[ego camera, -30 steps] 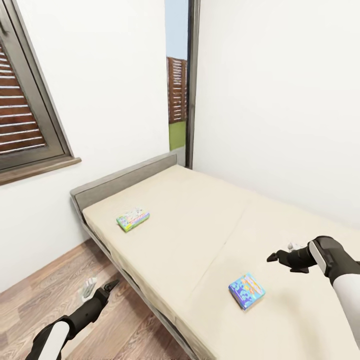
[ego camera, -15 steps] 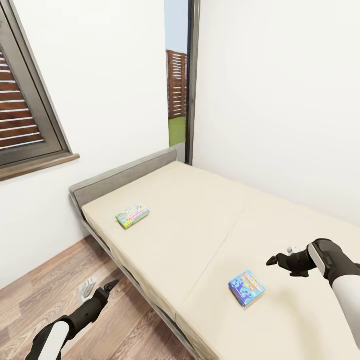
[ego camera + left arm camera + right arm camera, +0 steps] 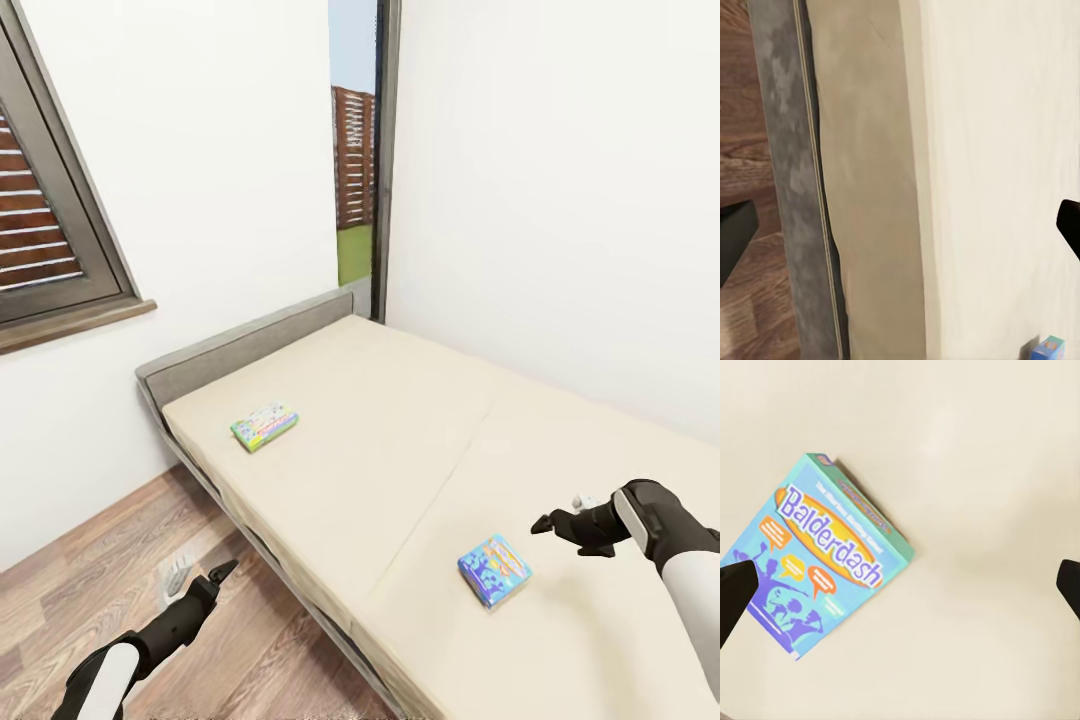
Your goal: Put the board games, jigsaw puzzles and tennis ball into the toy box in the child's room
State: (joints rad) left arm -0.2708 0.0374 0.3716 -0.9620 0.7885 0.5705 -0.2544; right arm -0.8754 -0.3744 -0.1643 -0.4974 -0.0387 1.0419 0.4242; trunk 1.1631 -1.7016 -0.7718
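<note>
The right gripper point(image 3: 562, 522), black with a white forearm behind it, is hovering above the large low bed with the beige sheet point(image 3: 400, 440), and its two fingers are standing wide apart with nothing between them. Just below and in front of this gripper, a small flat blue board game box with an orange title field point(image 3: 494, 571) is lying flat on the sheet; the gripper is near it but is not touching it. In the right wrist view the same blue box point(image 3: 821, 556) is showing the printed word "Balderdash", and it is lying closer to one dark fingertip point(image 3: 735, 592) than to the other one, which is well apart on the other side. The left gripper point(image 3: 195, 582) is hanging well above the level of the bed, near its edge, over the brown wood-plank floor point(image 3: 90, 590), next to the dark grey bed frame point(image 3: 250, 545). Its fingers are also spread open and are holding nothing. In the left wrist view the grey frame edge point(image 3: 787, 180) and the side of the beige sheet are running between the two finger tips, and a corner of the blue box point(image 3: 1048, 349) is appearing on the sheet at the bottom right edge of the view. Well beyond the left gripper, nearer to the low grey headboard point(image 3: 240, 350), a second thin board game box with a green edge and a pale printed top point(image 3: 265, 426) is lying flat on the bed.
</note>
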